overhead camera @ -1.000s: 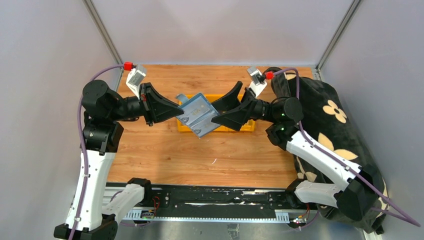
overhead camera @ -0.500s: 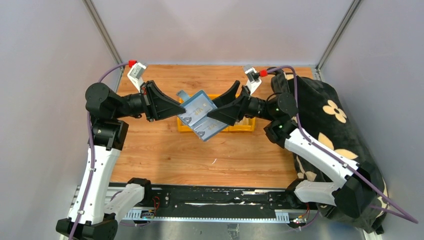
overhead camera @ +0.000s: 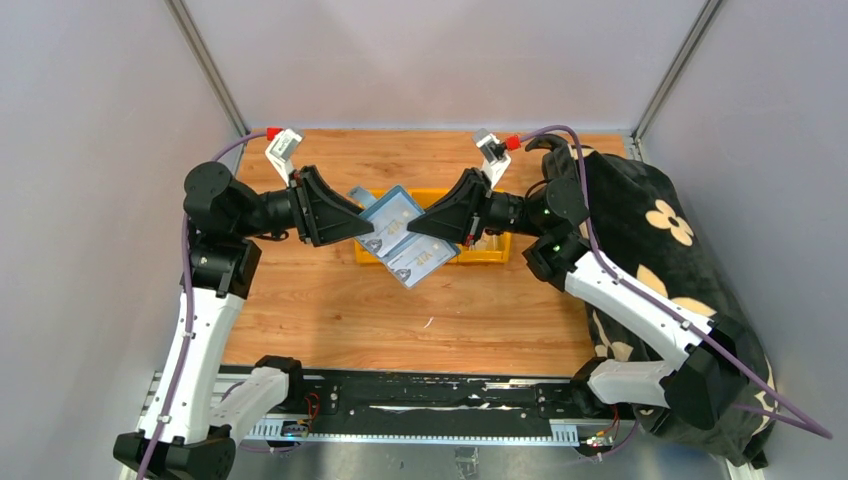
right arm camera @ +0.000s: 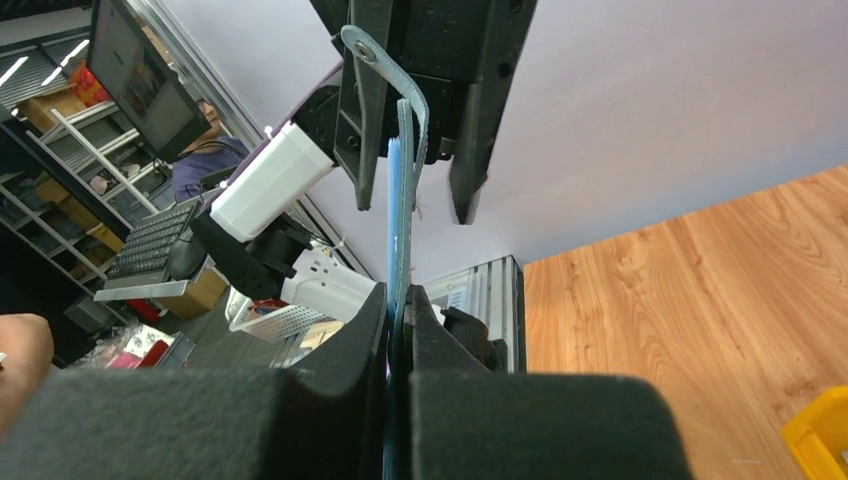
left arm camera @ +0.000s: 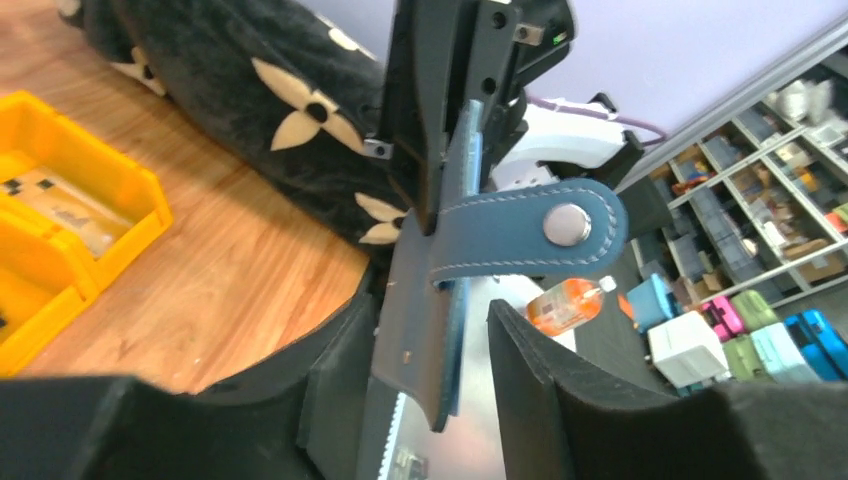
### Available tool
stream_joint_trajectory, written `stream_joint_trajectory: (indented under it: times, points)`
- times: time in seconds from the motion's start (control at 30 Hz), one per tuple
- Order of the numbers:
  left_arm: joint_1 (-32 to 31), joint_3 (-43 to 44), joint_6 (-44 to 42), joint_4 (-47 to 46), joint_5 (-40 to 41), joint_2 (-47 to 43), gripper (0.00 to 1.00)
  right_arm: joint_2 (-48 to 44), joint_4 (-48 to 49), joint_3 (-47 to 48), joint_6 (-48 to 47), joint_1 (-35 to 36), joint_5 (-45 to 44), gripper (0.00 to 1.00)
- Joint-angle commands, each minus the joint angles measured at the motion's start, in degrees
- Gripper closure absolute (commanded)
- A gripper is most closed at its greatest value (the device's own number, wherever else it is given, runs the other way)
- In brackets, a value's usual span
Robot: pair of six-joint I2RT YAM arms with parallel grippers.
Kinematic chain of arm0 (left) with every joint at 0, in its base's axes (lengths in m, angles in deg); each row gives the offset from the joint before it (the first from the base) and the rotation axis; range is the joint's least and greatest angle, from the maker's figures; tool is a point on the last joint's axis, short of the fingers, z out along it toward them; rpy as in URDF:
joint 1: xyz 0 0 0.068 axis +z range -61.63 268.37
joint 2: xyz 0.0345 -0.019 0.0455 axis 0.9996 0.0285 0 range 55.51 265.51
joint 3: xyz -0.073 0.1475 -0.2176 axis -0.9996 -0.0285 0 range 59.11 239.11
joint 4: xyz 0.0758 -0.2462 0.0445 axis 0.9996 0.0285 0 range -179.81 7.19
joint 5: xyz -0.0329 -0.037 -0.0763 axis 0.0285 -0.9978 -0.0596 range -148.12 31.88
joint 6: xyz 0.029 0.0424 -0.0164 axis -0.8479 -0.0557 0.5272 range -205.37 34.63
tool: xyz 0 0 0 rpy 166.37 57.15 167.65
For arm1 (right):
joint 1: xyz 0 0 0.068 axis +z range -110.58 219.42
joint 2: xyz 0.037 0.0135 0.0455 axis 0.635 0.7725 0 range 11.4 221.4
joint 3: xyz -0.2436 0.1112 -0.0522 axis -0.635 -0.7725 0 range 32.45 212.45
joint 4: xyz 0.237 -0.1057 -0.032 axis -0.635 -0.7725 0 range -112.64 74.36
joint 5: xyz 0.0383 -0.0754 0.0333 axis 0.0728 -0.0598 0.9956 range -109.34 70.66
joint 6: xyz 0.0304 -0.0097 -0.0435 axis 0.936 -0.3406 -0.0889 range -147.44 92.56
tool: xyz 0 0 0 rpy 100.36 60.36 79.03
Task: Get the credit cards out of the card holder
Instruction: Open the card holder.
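Top view: card holder [overhead camera: 400, 236] held aloft over yellow bin [overhead camera: 482, 256], credit cards [overhead camera: 397, 212] in pockets. Left gripper [overhead camera: 358, 226] and right gripper [overhead camera: 413, 228] flank it above bin.
Left wrist: jaws apart astride holder.
Right wrist: jaws clamped on holder edge.
Step, judged: holder passing to right-hand hold. Next: left closes back on the holder.

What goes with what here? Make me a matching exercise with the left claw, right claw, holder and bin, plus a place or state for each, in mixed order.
Column one:
1. left claw
2. right claw
3. holder
4. bin

Column two:
A. resting on the table
B. shut on the holder's edge
C. up in the air
D. open around the holder

Pairs: 1-D, 2-B, 3-C, 4-A
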Motion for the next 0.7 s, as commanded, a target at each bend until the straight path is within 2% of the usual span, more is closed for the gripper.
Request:
stream_joint_trajectory:
  times: [0.0,0.13,0.3,0.4,0.6,0.63,0.67]
  points:
    - [0.06,0.7,-4.5,5.94,2.17,1.09,0.43,-0.22,-6.58,4.02,-3.78,0.55,2.6,1.0]
    - [0.06,-2.03,0.15,-0.66,2.28,1.4,0.43,0.69,-10.75,6.43,-5.68,0.63,5.11,1.0]
    - [-1.4,-3.31,-0.06,-1.15,1.94,1.94,0.5,1.83,-17.49,9.74,-9.98,1.62,5.98,1.0]
    - [-2.36,-3.72,0.22,-1.21,1.8,2.63,0.62,3.04,-19.7,11.33,-11.65,2.63,6.99,1.0]
    - [-2.49,-4.4,2.22,-2.73,-0.8,3.79,0.83,3.22,-17.63,10.5,-11.56,2.74,7.16,1.0]
    - [-2.49,-4.84,3.07,-3.95,-0.97,3.98,0.87,3.25,-17.27,10.46,-11.56,2.74,7.15,0.98]
    - [-2.49,-5.5,4.08,-4.63,-1.11,4.09,0.92,3.33,-17.32,10.52,-11.82,2.59,6.8,0.91]
